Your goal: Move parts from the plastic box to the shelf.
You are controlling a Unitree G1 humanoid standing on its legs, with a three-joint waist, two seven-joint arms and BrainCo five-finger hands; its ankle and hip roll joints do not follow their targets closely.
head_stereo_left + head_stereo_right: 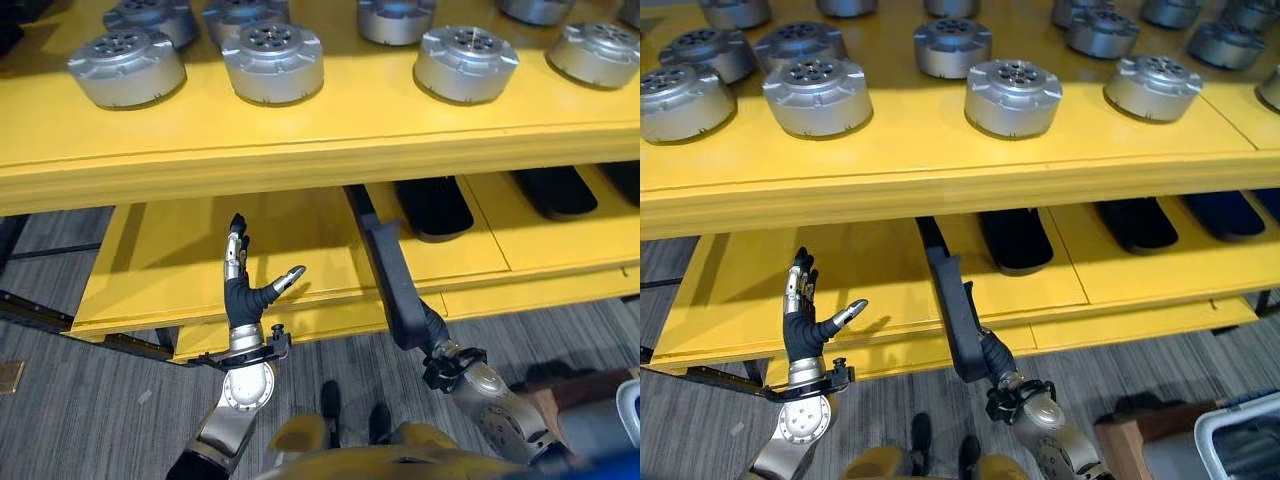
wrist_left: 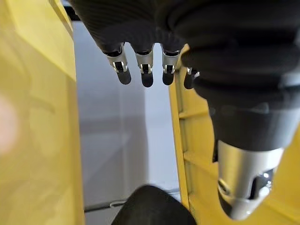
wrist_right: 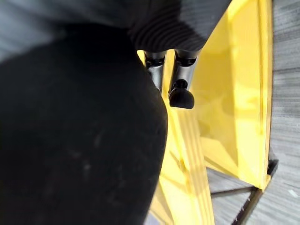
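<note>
While long black part is gripped by right hand over lower shelf, left hand is held open, empty.

Left hand raised upright, fingers straight, thumb out. Right hand grips a long black part.
</note>
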